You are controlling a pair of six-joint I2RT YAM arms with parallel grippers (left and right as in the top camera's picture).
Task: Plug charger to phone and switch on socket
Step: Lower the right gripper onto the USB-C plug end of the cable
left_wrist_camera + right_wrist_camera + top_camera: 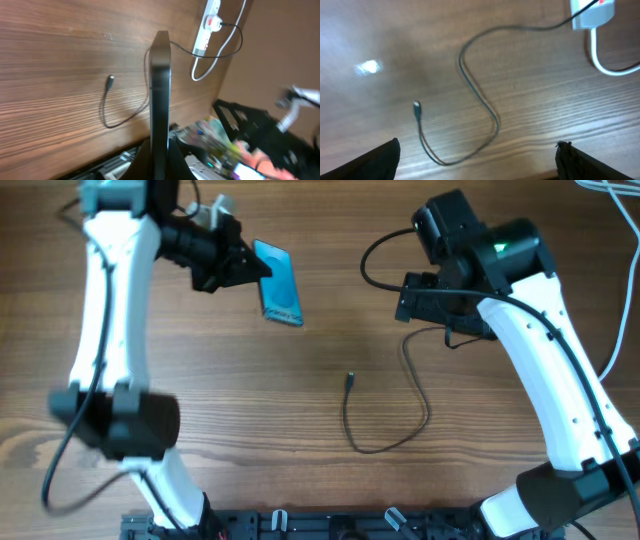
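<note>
My left gripper [238, 268] is shut on the phone [279, 284] and holds it off the table at the back left, cyan screen showing. In the left wrist view the phone [161, 90] stands edge-on between the fingers [161, 160]. The charger cable [385, 442] lies looped mid-table, with its plug tip [350, 379] free and apart from the phone. The tip also shows in the left wrist view [110, 79] and the right wrist view [416, 106]. The socket [210, 22] [592, 12] lies at the back right, hidden under my right arm overhead. My right gripper [480, 165] is open and empty above the cable.
The socket's thick white cord [607, 67] curls beside it, and white cords [625, 220] run off the back right corner. A black rail [300, 525] lines the table's front edge. Blurred clutter [250, 145] lies beyond the table edge.
</note>
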